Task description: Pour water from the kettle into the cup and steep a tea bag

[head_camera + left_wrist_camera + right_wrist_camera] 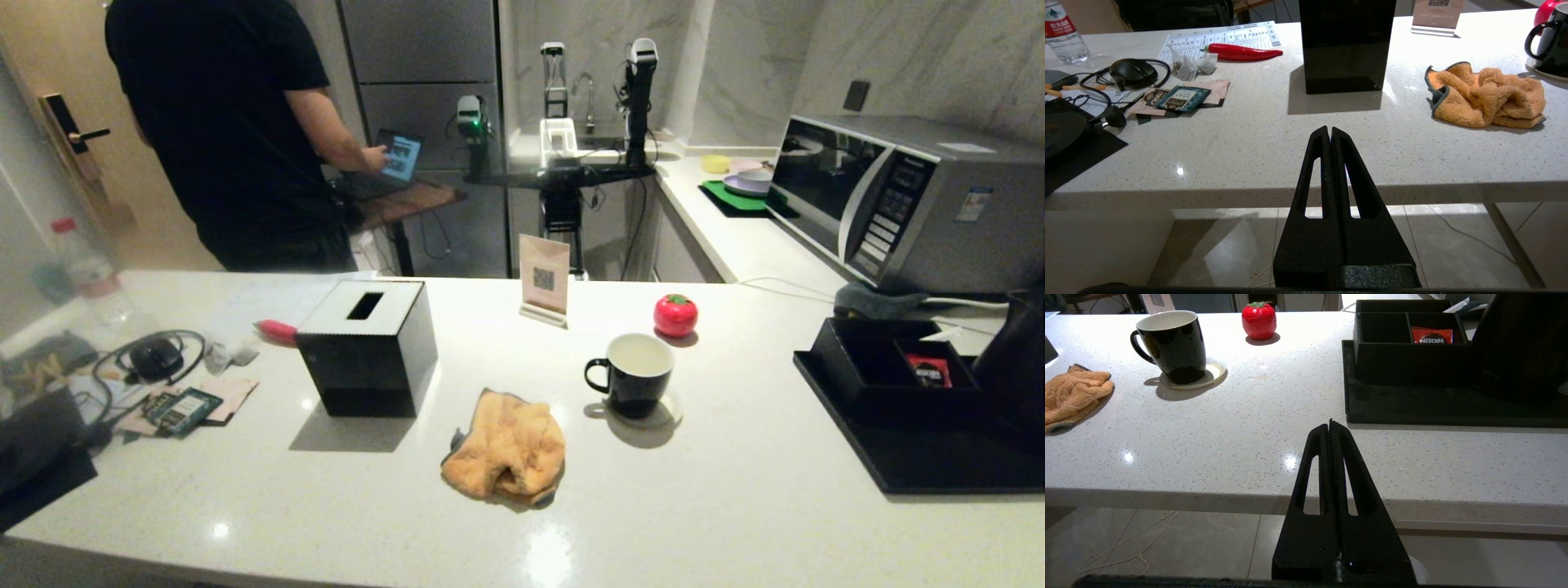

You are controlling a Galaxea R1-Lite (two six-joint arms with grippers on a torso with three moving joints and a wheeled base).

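Observation:
The cup [633,373], a black mug with a white inside, stands on a pale coaster at the counter's middle; it also shows as cup [1169,345] and cup [1549,38]. The black kettle [1015,359] sits at the far right on a black tray [922,465], seen too as kettle [1521,347]. Tea bag packets [1182,98] lie at the left of the counter, with loose tea bags [1190,65] behind them. My left gripper [1329,130] and right gripper [1329,424] are both shut and empty, held low at the counter's near edge. Neither arm shows in the head view.
A black tissue box [369,347], an orange cloth [506,449], a red tomato-shaped object [675,315] and a QR sign [544,279] stand on the counter. A black compartment box [890,367] holds a red sachet. A microwave [906,200] is at right. A person [237,131] stands behind.

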